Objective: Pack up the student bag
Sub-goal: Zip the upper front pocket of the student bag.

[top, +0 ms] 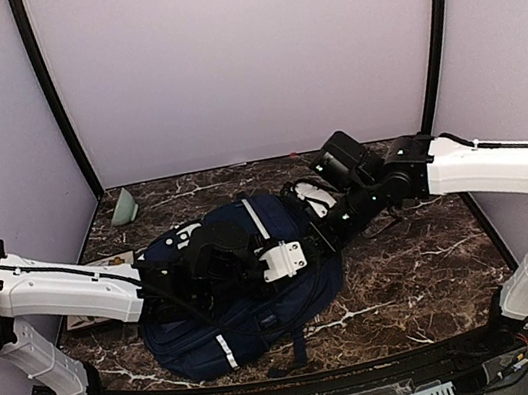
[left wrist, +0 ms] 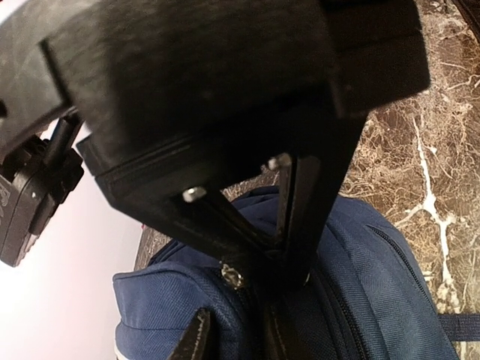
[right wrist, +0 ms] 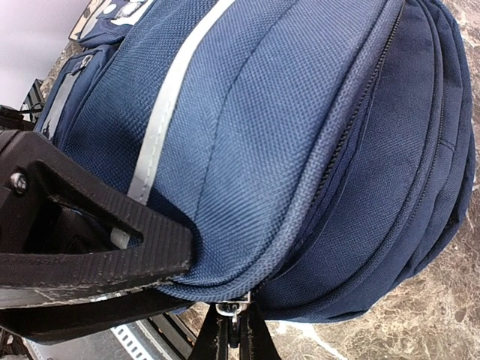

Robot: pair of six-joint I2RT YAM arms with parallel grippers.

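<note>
The navy student bag [top: 248, 312] lies flat in the middle of the table, and it fills the left wrist view [left wrist: 375, 300] and the right wrist view [right wrist: 285, 135]. My right gripper [top: 298, 250] [right wrist: 232, 341] is shut on a silver zipper pull [right wrist: 234, 309] at the bag's edge. Its black fingers [left wrist: 304, 225] also show in the left wrist view, meeting at the slider [left wrist: 232, 276]. My left gripper [top: 244, 260] [left wrist: 237, 337] is closing on the bag's fabric right beside that zipper. Its ribbed finger [right wrist: 97, 251] presses on the cloth.
A pale green object [top: 125, 209] sits at the back left corner. Flat books or papers [top: 103, 267] lie at the left under my left arm. Marble tabletop [top: 429, 271] shows to the right of the bag. Purple walls close in three sides.
</note>
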